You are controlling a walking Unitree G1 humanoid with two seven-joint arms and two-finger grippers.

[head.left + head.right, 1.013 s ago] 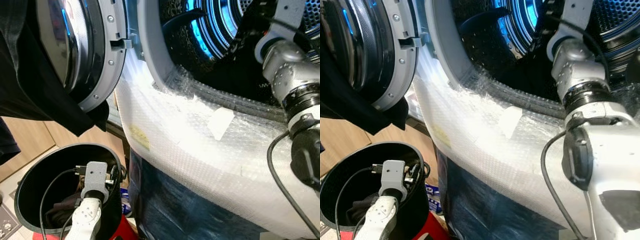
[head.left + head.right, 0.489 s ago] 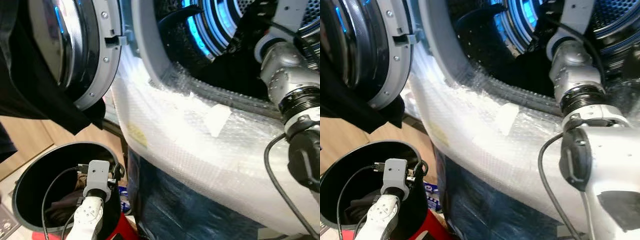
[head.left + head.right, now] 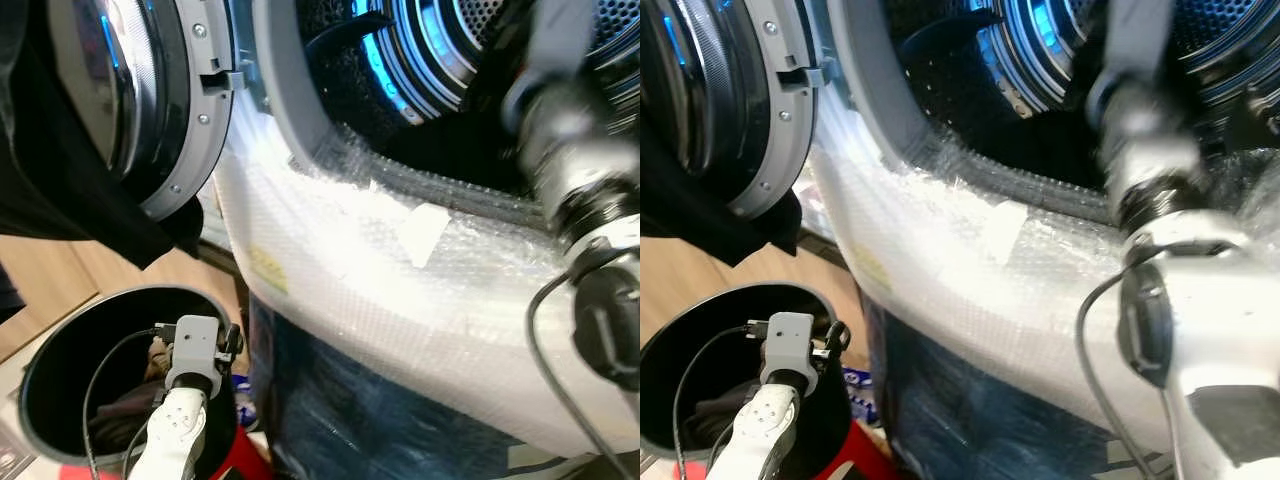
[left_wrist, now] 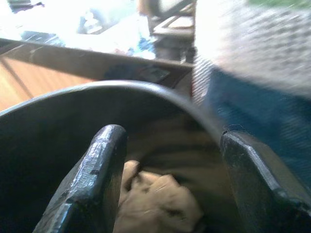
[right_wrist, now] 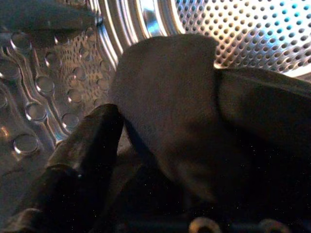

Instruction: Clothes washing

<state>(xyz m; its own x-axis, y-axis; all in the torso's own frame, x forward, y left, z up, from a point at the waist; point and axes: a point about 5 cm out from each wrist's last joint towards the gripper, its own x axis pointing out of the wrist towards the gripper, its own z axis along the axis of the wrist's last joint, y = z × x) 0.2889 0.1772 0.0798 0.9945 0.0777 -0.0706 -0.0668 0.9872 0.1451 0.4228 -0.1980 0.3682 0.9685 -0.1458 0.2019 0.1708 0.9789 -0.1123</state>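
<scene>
The washer's lit steel drum (image 3: 440, 50) stands open, its door (image 3: 160, 100) swung to the left. My right arm (image 3: 570, 150), blurred, reaches through the opening. Inside, my right gripper (image 5: 167, 145) is open against a dark garment (image 5: 170, 82) that lies on the perforated drum wall and hides one finger. My left gripper (image 4: 170, 141) is open inside a black round bin (image 3: 45, 350) at lower left, just above a crumpled tan cloth (image 4: 155, 204). Its wrist (image 3: 192, 350) pokes over the bin's rim.
Bubble wrap (image 3: 400, 290) covers the washer's front below the opening, with dark blue wrapping (image 3: 360, 410) lower down. A black garment (image 3: 70, 200) hangs over the door at left. Wooden floor (image 3: 40, 280) shows beside the bin, something red (image 3: 235, 460) at its base.
The whole view has drifted a little. My right arm has gone blurred at the drum opening, so it is moving. The left gripper stays in the bin.
</scene>
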